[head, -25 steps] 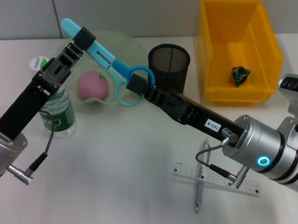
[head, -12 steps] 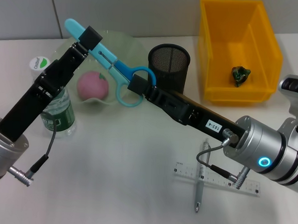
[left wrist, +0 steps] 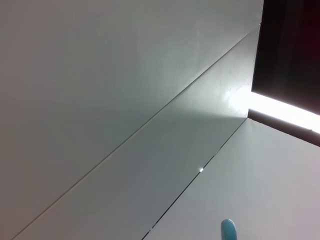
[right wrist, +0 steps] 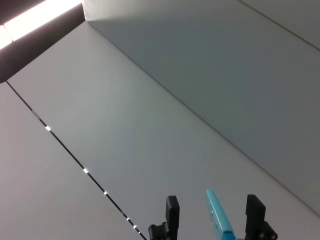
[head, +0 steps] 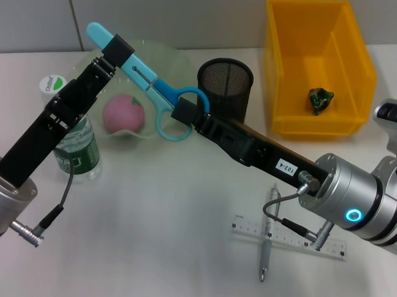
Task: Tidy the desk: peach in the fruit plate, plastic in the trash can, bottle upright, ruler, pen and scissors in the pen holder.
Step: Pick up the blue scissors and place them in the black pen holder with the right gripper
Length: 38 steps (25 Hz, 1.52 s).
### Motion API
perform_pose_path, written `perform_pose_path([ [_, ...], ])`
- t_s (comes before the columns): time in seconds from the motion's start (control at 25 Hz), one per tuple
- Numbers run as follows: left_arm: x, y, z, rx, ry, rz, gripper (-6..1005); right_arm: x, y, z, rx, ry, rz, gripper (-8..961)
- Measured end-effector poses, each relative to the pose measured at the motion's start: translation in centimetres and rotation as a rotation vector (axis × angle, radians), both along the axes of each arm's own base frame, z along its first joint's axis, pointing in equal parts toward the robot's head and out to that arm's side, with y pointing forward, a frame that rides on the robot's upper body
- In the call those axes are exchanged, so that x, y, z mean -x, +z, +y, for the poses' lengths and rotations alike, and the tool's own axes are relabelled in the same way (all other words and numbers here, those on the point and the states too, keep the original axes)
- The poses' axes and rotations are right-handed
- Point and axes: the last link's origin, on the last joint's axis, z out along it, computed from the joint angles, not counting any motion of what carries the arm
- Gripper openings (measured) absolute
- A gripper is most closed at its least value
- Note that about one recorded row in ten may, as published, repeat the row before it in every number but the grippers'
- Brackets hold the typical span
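L arm runs from lower left of head view up toward upper left; left gripper (head: 117, 49) opening around the scissors (head: 137, 70) near blade end. R arm reaches from lower right diagonally to centre; right gripper (head: 185, 110) at the handle loops, grip state not clear. Both wrist cams point up at ceiling.

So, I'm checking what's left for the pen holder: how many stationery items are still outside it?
3. The scissors are in the air between the left gripper and right gripper; the ruler and pen lie crossed on the desk.
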Motion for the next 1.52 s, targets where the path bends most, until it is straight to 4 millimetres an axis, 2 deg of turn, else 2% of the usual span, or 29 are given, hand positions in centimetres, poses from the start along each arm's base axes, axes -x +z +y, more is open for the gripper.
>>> perform_pose_path([
  [0.12,0.0,0.0,0.0,-0.003,0.000,0.001,856,0.0,0.0,0.0,-0.008,0.002,0.000,84],
  [0.44,0.1,0.2,-0.2,-0.012,-0.022,0.015,857,-0.8,1.0,-0.5,-0.061,0.015,0.014,83],
  [0.72,0.0,1.2,0.0,-0.041,-0.133,0.091,853,-2.0,2.8,-0.8,-0.159,0.034,0.022,87],
  [1.04,1.2,2.3,0.2,-0.078,-0.229,0.290,846,-3.7,5.1,-0.3,-0.231,0.042,-0.036,90],
  [1.12,1.3,2.3,0.2,-0.075,-0.240,0.315,846,-4.0,5.8,0.2,-0.241,0.046,-0.068,91],
  [1.24,1.9,2.0,0.3,-0.056,-0.306,0.472,846,-4.3,6.7,0.9,-0.247,0.066,-0.120,93],
  [1.52,3.1,1.4,0.4,-0.018,-0.392,0.681,847,-4.8,9.3,2.6,-0.246,0.095,-0.236,96],
])
